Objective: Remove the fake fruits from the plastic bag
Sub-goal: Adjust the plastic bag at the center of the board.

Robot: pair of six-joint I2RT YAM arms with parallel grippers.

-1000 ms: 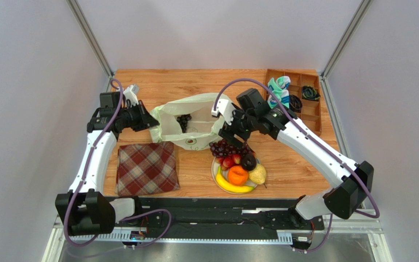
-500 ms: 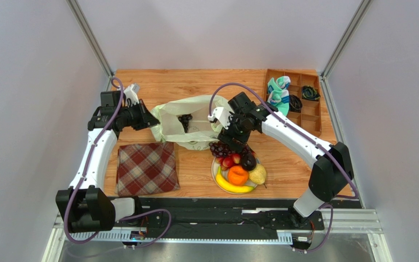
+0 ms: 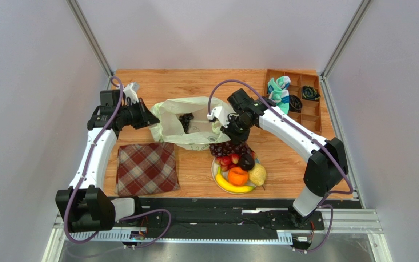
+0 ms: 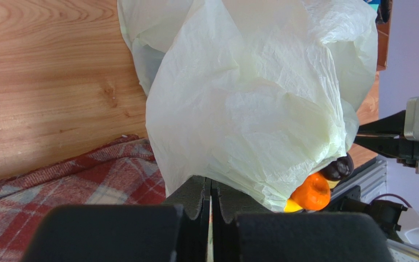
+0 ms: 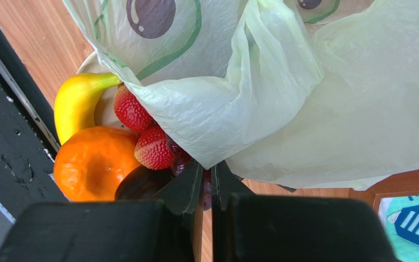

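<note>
Top external view: the bag (image 3: 187,131) sits mid-frame on the table (image 3: 195,82), its mouth spread open between the two grippers. The left gripper (image 3: 148,118), at the bag's left edge, is clenched on the film. In the left wrist view its fingers (image 4: 193,197) are pressed together with a thin strip of bag caught between them. The right gripper (image 3: 221,124), at the bag's right edge, also grasps the bag. In the right wrist view the point of a fold is nipped between its closed fingers (image 5: 185,191). Inside the bag, toward its upper middle, lie the dark grapes (image 3: 185,118). Just below the bag's lower right corner, a plate (image 3: 214,173) carries red grapes (image 3: 229,148), a plum (image 3: 246,161), an orange (image 3: 238,175), a pear (image 3: 257,174) and a banana (image 3: 232,188). The red grapes are at the plate's upper edge, touching the bag. A cloth (image 3: 146,168) lies flat at lower left, just below the bag's left part.
</note>
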